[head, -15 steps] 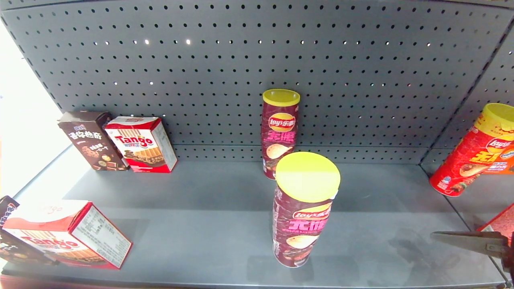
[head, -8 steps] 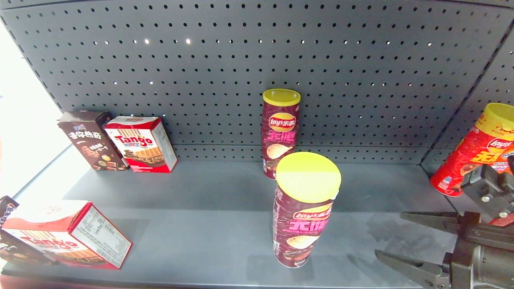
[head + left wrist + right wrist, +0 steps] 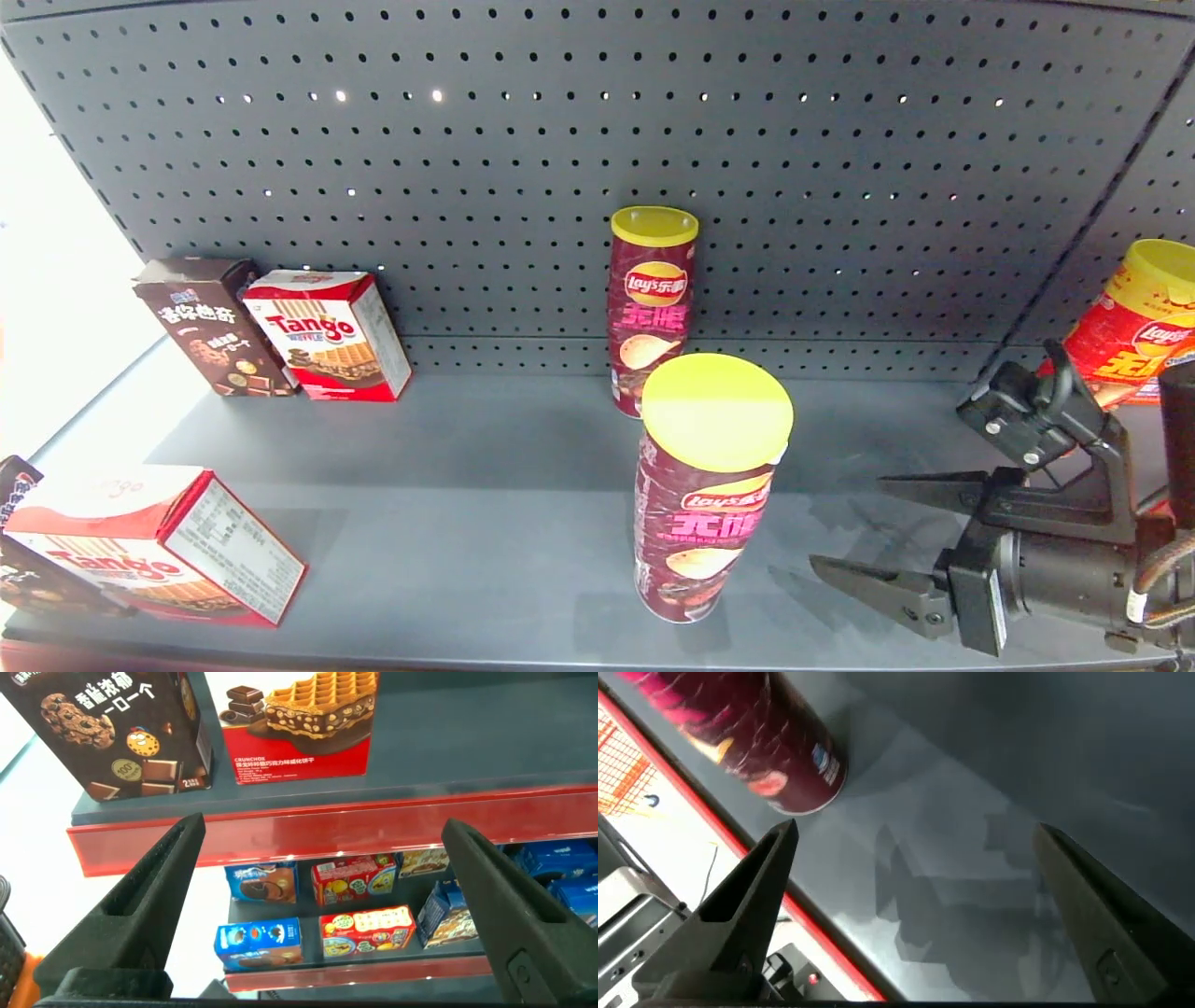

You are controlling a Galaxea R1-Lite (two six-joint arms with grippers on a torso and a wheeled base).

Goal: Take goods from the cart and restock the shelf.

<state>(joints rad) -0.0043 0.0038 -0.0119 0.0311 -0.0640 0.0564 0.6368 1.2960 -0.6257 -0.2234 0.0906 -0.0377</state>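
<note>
My right tool [image 3: 848, 523] sits at the lower right of the head frame, jaws spread wide with nothing between them. It is over the shelf [image 3: 485, 551] deck, right of the front maroon can [image 3: 707, 485] and apart from it. My left tool [image 3: 324, 826] is just as wide open and empty, pointed at the shelf's red front lip.

With no goods in hand, I judge the restock partly done. Stock already stands on the shelf, but broad bare stretches remain across the centre and right of the frame, so I expect more trips to the cart.

My count:
- Two maroon cans, both upright: the front one, and the rear maroon can [image 3: 653, 299] behind it against the pegboard [image 3: 467, 140].
- One red can [image 3: 1134, 308] at the right edge, partly behind my tool.
- Two red-and-white wafer boxes: the back wafer box [image 3: 327, 336] at centre left and the front wafer box [image 3: 159, 546] at lower left.
- Two dark cookie boxes: the back cookie box [image 3: 201, 322] beside the back wafer box, and the edge cookie box [image 3: 17, 523], cut off at the left border
</note>
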